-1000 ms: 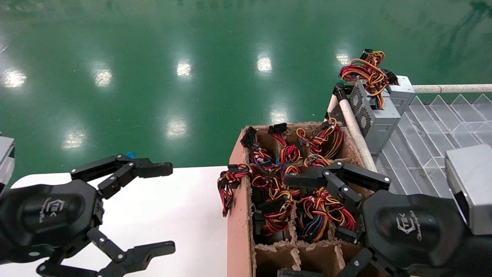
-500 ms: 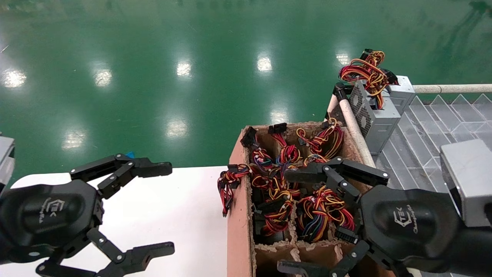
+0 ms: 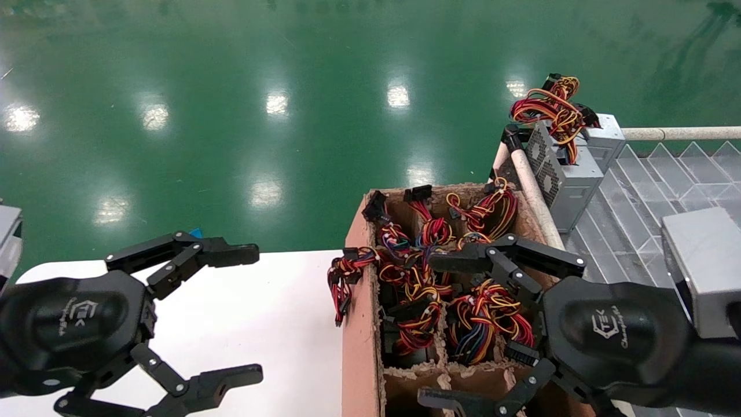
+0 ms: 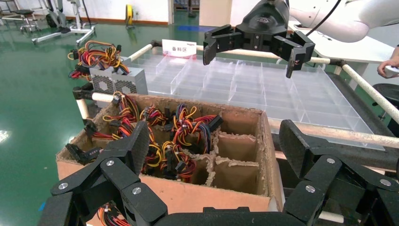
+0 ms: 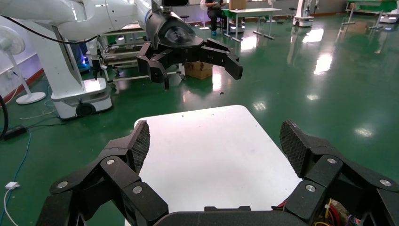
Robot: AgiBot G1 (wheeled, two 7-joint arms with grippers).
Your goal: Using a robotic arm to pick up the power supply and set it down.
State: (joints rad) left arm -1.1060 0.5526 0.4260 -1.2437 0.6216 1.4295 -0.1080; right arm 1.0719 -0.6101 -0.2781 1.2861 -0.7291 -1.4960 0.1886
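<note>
My right gripper [image 3: 438, 331] [image 5: 214, 141] hangs open over the near right part of a brown cardboard box [image 3: 359, 324] [image 4: 188, 193] with cardboard dividers. Nothing is between its fingers. Bundles of red, yellow, orange and black wires [image 3: 486, 321] [image 4: 179, 136] with black plugs stick out of the box's compartments. The power supply's grey body is hidden down in the box; only such wires show below the gripper. My left gripper [image 3: 250, 313] [image 4: 214, 146] is open and idle above the white table [image 3: 272, 324] [image 5: 211, 150].
Two grey power supply boxes [image 3: 564, 174] [image 4: 117, 80] with wire bundles on top stand at the far corner of a clear-divided tray rack [image 3: 637, 214] to the right, framed by white tubes [image 3: 535, 200]. The box's nearest compartments [image 4: 237, 160] look empty. Green floor lies beyond.
My right gripper has shifted a little away from me over the box, and more of its lower finger has come into the head view. The left arm has not moved.
</note>
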